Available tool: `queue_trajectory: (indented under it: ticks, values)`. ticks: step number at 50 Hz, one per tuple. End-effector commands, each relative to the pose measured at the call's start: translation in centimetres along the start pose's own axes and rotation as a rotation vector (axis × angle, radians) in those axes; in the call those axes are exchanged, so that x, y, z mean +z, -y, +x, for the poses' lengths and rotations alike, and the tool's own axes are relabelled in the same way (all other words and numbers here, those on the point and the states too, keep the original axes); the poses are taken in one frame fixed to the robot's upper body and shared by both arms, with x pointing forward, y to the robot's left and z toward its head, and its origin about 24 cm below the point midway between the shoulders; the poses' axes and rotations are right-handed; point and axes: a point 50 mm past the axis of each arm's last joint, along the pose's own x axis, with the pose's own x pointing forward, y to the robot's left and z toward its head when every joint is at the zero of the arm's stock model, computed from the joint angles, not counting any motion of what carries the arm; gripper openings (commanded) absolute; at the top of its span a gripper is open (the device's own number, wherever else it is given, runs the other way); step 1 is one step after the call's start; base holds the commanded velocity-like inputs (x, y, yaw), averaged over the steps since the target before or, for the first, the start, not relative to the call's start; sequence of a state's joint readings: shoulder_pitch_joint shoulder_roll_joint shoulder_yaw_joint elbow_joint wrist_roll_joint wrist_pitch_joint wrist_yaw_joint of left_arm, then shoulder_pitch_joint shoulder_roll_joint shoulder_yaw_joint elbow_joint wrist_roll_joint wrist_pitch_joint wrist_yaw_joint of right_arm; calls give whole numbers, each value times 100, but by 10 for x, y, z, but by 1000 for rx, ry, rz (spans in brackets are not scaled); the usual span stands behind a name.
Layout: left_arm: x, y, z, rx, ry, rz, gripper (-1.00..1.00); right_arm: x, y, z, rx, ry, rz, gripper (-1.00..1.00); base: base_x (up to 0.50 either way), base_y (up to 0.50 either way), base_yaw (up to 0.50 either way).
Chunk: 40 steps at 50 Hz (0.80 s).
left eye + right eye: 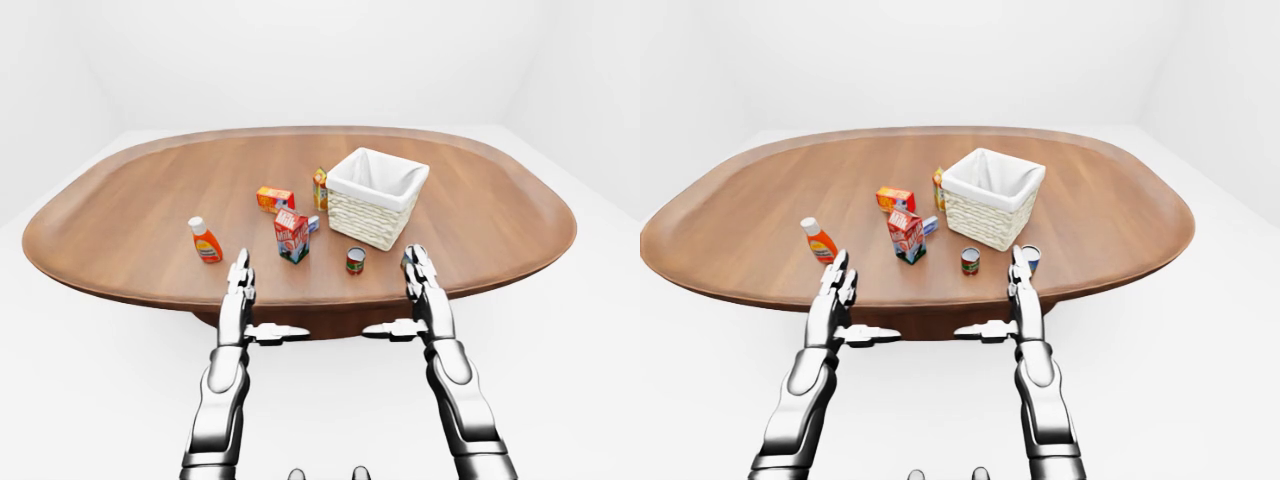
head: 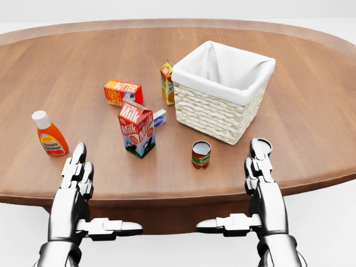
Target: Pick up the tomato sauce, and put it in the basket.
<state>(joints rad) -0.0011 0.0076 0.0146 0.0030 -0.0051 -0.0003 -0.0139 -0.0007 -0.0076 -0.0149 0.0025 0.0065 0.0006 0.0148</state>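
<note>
The word "Milk" is printed in white on the red top of the milk carton (image 2: 137, 129). At its eleven o'clock in the head view, an orange box (image 2: 123, 92) reads "BUTTER". Most other labels are too small to read.

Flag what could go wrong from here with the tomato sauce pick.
1. The tomato sauce can stands close below the basket in the head view, so a hand closing on it may bump the wicker wall.
2. A second can sits half hidden behind the right hand; that hand could knock it, or take it by mistake.
3. The milk carton stands just left of the sauce; a reach by the left hand could tip it.
</note>
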Motion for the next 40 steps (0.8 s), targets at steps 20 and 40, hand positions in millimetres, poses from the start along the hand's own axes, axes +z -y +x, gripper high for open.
queue_trajectory:
  ticks: [20, 40]
  values:
    - [13, -7, -1, 0, 9, 20, 100, 7, 8, 1, -4, 3, 13, 100, 0, 0, 0]
    - [41, -10, -2, 7, 123, 23, 100, 41, 10, -4, -3, 124, 34, 100, 0, 0, 0]
